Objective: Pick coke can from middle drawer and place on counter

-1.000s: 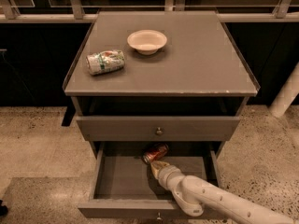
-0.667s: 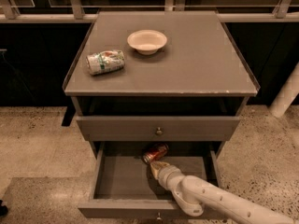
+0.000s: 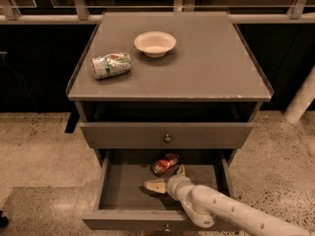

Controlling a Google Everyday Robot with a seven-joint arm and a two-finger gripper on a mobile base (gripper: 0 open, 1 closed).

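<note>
1. My gripper [image 3: 165, 177] is low centre of the frame, inside the middle drawer [image 3: 120, 193], fingers spread apart, gripping nothing.
2. Coke can [image 3: 165, 163] lies on its side just beyond them near the drawer's back; bare grey floor to the left.
3. Counter [image 3: 206, 68] is flat with a chipped front edge; patterned can [image 3: 111, 65] and shallow bowl [image 3: 155, 43] sit upper left.

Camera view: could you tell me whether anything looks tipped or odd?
Both cans lie on their sides: the green-and-white can on the counter, the coke can in the middle drawer, just beyond the tool.
</note>
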